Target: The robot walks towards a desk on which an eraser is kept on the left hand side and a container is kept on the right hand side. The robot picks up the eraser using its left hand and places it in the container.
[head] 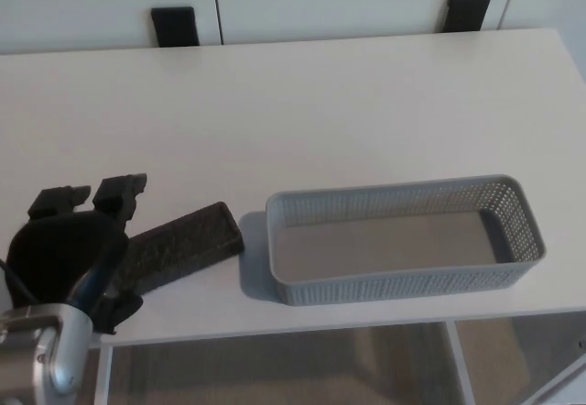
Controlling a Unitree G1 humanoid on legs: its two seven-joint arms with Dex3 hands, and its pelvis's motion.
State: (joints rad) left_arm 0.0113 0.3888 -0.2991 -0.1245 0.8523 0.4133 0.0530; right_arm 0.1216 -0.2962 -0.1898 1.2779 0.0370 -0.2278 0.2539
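Note:
The eraser (183, 245), a dark flat block, lies on the white desk (302, 112) near the front edge, its right end just short of the container. My left hand (66, 251) is at the eraser's left end, close against it. The hand's fingers (119, 191) point up and away, spread and off the block, so the hand is open. The container (394, 192), a grey mesh basket, stands empty at the front right. My right hand does not show.
The desk's front edge runs just below the eraser and the container. Two black brackets (174, 25) (467, 9) stand behind the far edge against white cabinet doors. A white desk leg (461, 361) shows below at right.

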